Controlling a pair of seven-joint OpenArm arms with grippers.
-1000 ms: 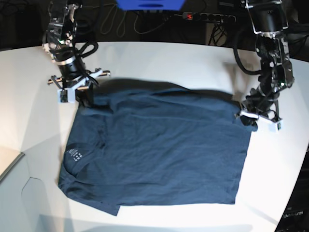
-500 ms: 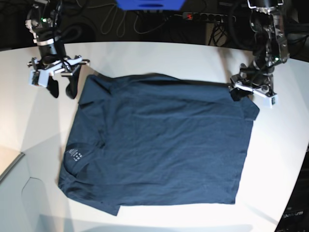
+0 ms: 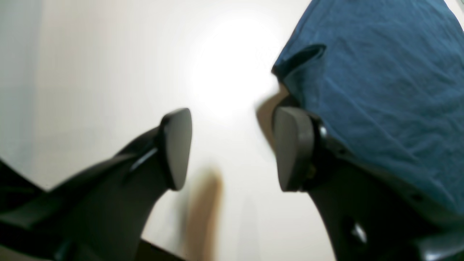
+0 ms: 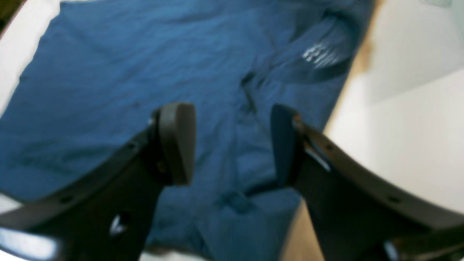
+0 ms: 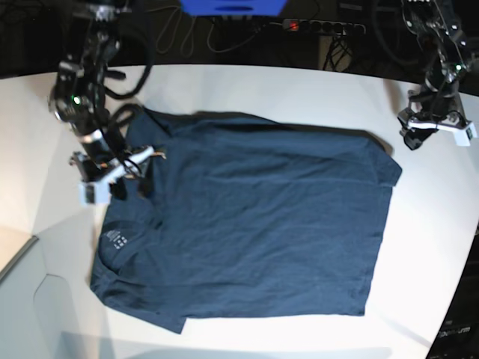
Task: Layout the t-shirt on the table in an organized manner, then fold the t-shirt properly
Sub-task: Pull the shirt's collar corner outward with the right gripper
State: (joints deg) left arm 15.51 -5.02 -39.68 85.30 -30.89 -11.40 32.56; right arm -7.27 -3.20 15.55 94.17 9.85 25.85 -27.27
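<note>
Both grippers, left (image 5: pixel 421 136) and right (image 5: pixel 126 183), have left the t-shirt (image 5: pixel 254 224), fingers apparently wide.

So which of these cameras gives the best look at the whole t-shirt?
The base view: it shows the whole t-shirt spread on the white table, most edges visible. The right wrist view is a blurry close-up of the neck and pale label; the left wrist view catches only one corner.
</note>
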